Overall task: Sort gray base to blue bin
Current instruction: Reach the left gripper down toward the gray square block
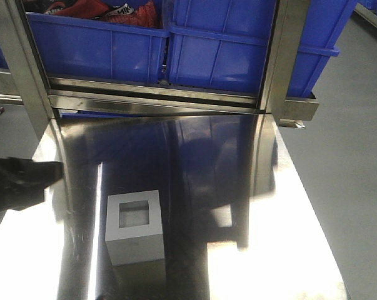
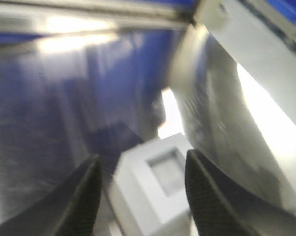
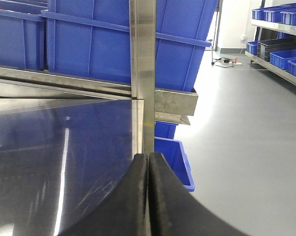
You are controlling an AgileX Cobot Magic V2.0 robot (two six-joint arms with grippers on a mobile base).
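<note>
Matte gray base (image 1: 134, 228) sits square on the mirror-bright steel table (image 1: 301, 250), recessed face up, near the front, with open steel all round it. The left gripper (image 2: 140, 164) hangs well above the table, off to the left of the base, its textured black fingers (image 2: 84, 196) spread wide to either side and gripping nothing. The right gripper (image 3: 148, 164) is clenched, smooth curved pads flush together and empty, by the table's right edge. The glossy blue bin (image 1: 232, 59) stands at the far end behind a steel rail (image 1: 157, 94), well apart from the block.
</note>
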